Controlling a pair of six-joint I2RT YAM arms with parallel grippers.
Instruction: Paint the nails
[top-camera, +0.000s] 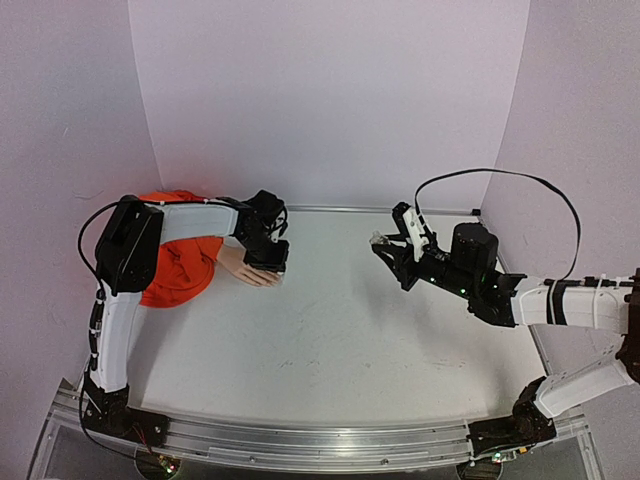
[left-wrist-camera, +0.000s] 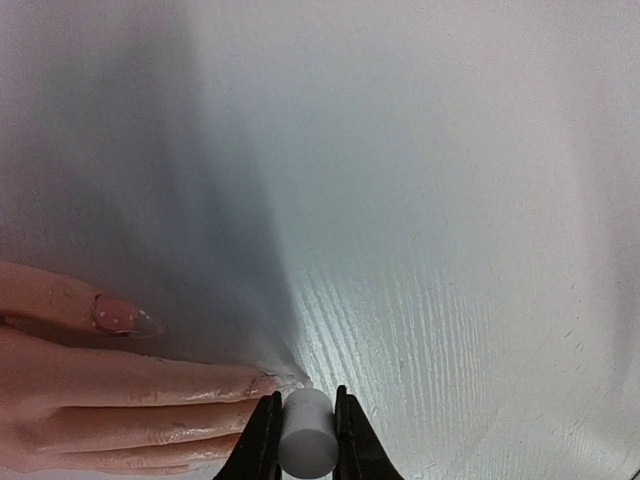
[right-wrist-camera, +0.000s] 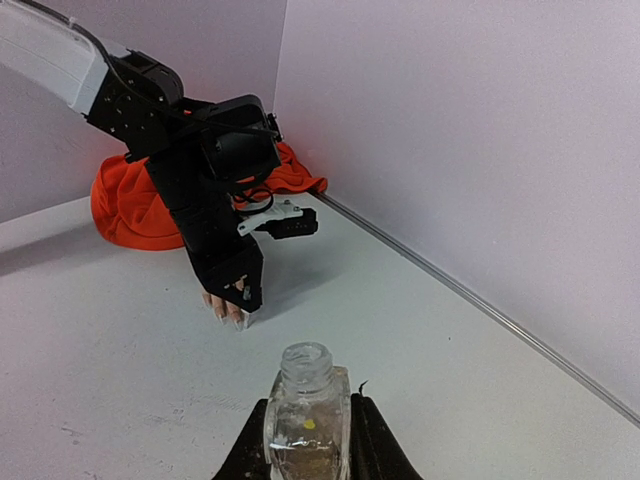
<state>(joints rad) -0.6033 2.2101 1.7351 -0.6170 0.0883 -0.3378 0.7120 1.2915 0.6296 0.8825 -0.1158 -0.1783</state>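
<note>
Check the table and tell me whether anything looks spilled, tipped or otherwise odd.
Nothing stands out. The open bottle is upright in the right gripper, no spill shows on the table, and the left gripper holds a white cap by the fingertips of the pale hand.

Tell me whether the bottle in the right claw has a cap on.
No, the clear bottle in the right claw shows an open, uncovered neck in the right wrist view.
</note>
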